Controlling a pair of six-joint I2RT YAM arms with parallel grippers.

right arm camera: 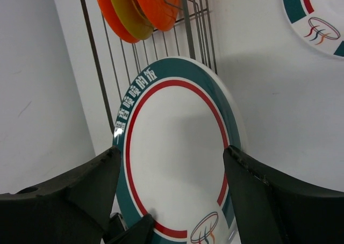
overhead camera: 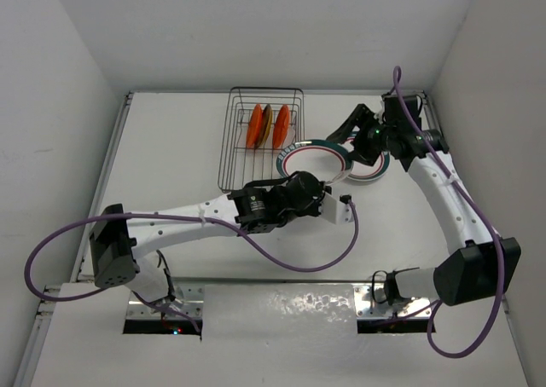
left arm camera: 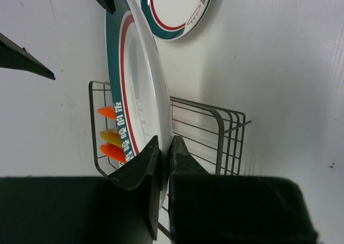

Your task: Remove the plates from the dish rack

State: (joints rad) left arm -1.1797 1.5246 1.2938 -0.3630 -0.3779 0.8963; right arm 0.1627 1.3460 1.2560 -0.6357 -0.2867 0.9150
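My left gripper (left arm camera: 164,147) is shut on the near rim of a large white plate (left arm camera: 137,66) with teal and red rings. It holds the plate on edge just right of the dish rack (overhead camera: 247,161). The held plate also shows in the top view (overhead camera: 317,159) and the right wrist view (right arm camera: 177,147). My right gripper (right arm camera: 172,158) is open, with both fingers in front of this plate's face and not touching it. It also shows in the top view (overhead camera: 345,147). Two orange plates (overhead camera: 256,124) and a yellowish one stand in the rack's slots. A second white plate (overhead camera: 375,170) lies flat on the table.
The wire rack (left arm camera: 215,131) stands at the table's back middle, close behind the held plate. The flat plate (right arm camera: 317,18) lies right of the rack, under the right arm. White walls enclose the table on three sides.
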